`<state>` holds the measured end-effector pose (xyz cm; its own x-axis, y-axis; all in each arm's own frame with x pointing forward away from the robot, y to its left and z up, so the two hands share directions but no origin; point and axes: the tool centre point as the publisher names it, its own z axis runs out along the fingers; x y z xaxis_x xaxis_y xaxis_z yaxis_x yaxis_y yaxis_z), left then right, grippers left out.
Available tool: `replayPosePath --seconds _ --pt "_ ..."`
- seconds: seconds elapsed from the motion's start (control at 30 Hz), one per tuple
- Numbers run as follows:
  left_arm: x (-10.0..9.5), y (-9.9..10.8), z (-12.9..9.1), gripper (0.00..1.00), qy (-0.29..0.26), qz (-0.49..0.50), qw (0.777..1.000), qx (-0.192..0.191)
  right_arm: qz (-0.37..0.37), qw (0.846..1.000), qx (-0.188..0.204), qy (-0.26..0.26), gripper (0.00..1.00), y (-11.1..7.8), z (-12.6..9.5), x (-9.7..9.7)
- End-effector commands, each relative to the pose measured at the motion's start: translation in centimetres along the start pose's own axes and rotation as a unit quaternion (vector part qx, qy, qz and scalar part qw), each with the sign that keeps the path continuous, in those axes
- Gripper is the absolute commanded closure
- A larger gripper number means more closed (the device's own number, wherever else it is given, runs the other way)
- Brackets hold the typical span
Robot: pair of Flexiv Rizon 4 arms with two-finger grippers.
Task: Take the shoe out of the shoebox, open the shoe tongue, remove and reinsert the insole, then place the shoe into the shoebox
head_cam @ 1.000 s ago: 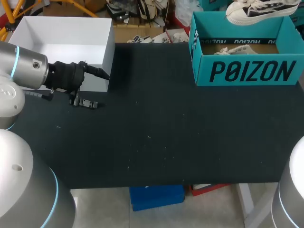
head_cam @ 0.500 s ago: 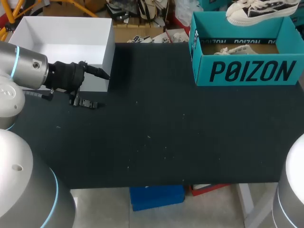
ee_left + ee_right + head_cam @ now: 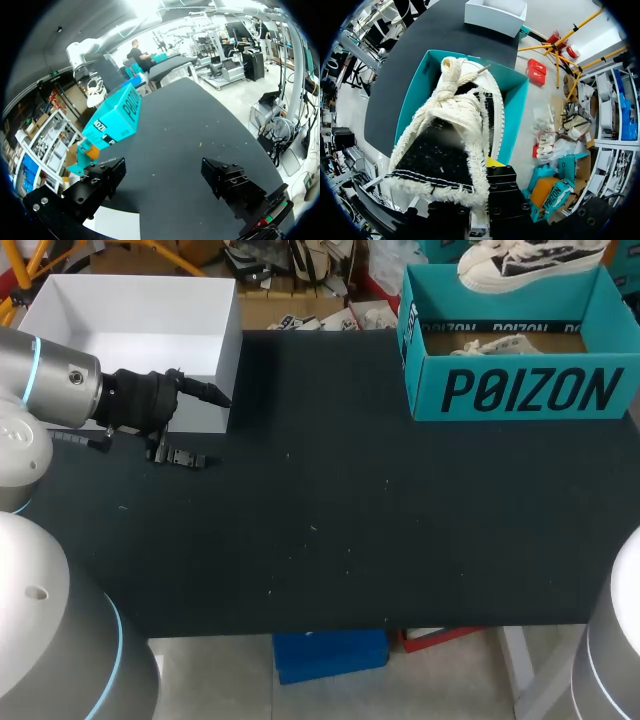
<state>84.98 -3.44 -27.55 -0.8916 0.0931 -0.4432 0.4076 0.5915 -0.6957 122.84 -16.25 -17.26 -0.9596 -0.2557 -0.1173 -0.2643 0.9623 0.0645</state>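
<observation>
A black-and-white sneaker point(image 3: 525, 262) with shaggy cream laces hangs above the teal shoebox point(image 3: 520, 390) at the back right of the table. In the right wrist view my right gripper point(image 3: 489, 166) is shut on the sneaker point(image 3: 452, 135) at its tongue, toe pointing away over the shoebox point(image 3: 515, 115). A second pale shoe point(image 3: 490, 343) lies inside the box. My left gripper point(image 3: 198, 425) stays at the far left beside the white box, open and holding nothing point(image 3: 162, 175). From there the shoebox point(image 3: 112, 122) and lifted sneaker point(image 3: 95, 92) show far across the table.
An open white box point(image 3: 130, 330) stands at the back left corner, right behind my left gripper. The black tabletop point(image 3: 350, 520) stretches between the two boxes.
The sneaker in my right gripper has shifted a little to the left above the shoebox. My left arm has not moved.
</observation>
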Motion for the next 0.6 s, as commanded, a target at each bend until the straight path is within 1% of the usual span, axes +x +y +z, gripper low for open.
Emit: replayPosePath --seconds 0.03,0.2,0.33,0.6 --pt "0.1 0.0 0.1 0.00 -0.002 0.001 1.000 -0.001 0.004 1.000 -0.005 0.006 1.00 0.4 0.9 -1.4" --pt "0.1 0.0 0.1 0.00 -0.002 0.001 1.000 -0.001 0.012 1.000 -0.012 0.005 1.00 1.2 2.3 -1.8" --pt "0.1 0.0 0.1 0.00 -0.002 0.001 1.000 -0.001 0.027 0.999 -0.016 0.006 1.00 1.8 3.4 -1.7" --pt "0.1 0.0 0.1 0.00 -0.002 0.001 1.000 -0.001 0.054 0.998 -0.018 0.009 1.00 1.5 5.5 -1.4"
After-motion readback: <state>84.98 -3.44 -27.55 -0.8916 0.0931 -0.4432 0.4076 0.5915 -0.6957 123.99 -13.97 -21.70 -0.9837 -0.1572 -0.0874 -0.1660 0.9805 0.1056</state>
